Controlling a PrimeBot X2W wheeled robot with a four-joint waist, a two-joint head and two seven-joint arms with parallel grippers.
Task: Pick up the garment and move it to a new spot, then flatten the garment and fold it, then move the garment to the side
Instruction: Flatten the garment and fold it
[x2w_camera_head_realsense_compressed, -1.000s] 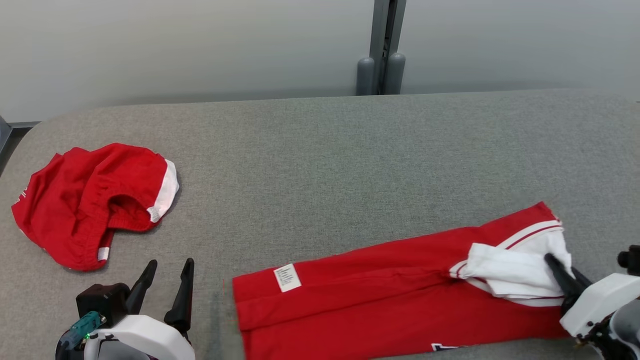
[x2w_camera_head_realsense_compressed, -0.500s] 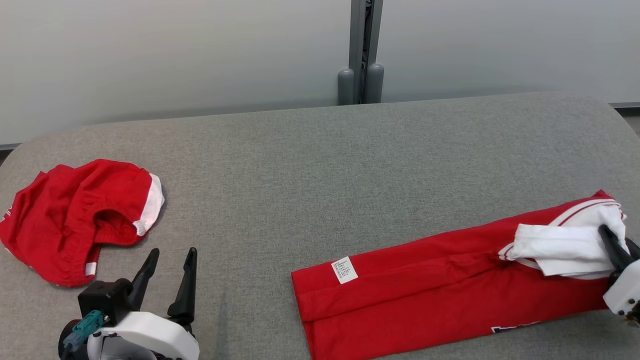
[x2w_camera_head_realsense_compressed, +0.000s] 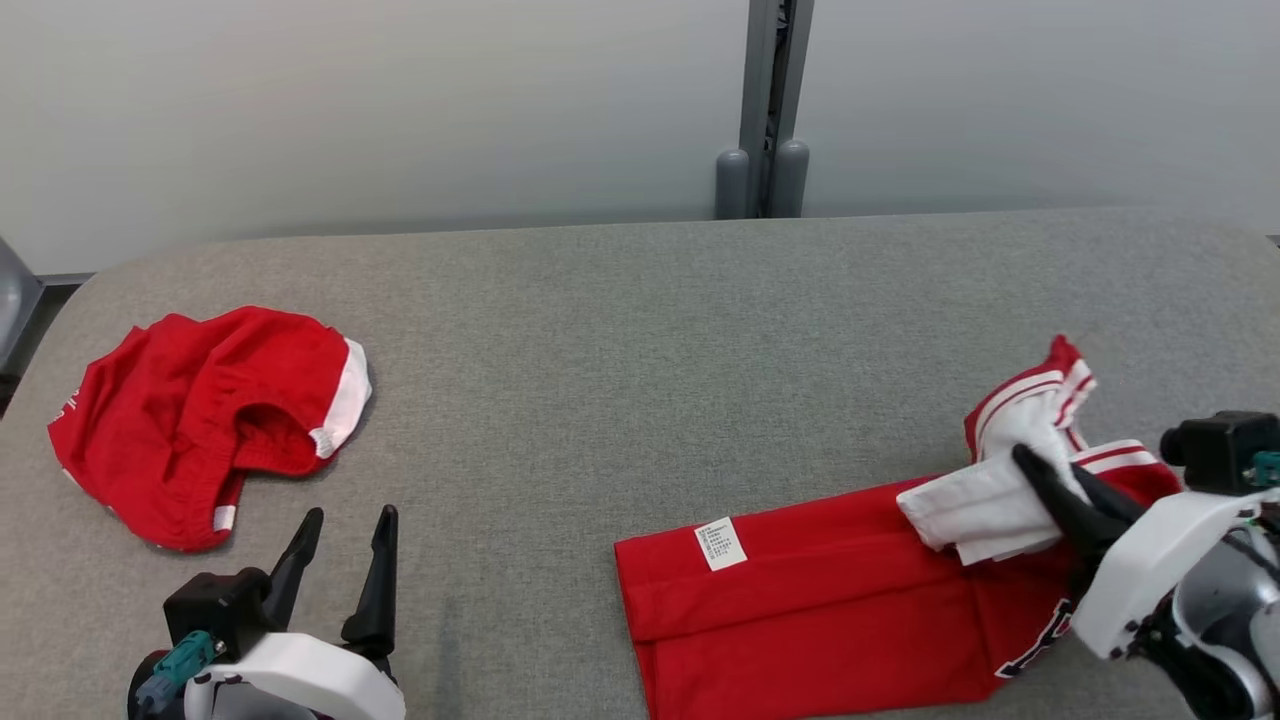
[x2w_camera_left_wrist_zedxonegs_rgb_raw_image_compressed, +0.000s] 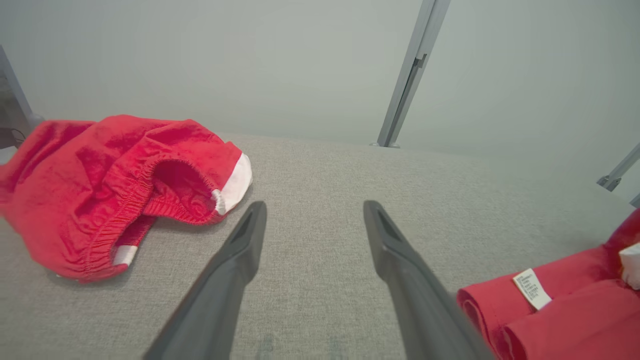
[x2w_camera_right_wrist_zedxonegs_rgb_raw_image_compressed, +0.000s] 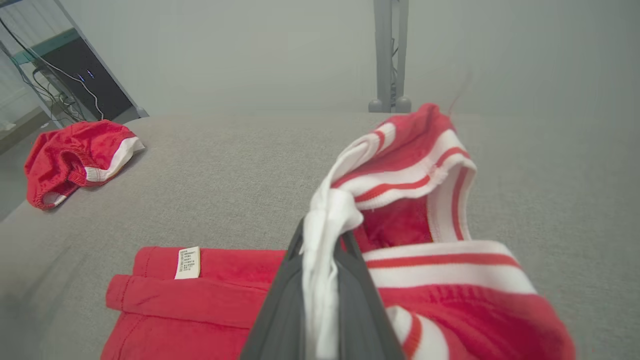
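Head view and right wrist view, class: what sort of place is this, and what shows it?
Probably a lab or test room: grey padded table, plain wall panels with a metal post, cabled equipment.

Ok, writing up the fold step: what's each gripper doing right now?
Left gripper: open, holding nothing.
Right gripper: shut on the white-trimmed end of the red garment.

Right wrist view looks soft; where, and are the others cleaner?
Right wrist view: table smeared at lower left, white cloth soft by the fingers; left wrist view: fingers blur near the bottom edge; head view: right gripper's fingers and the cloth they hold blurred, the rest sharp, evenly lit.
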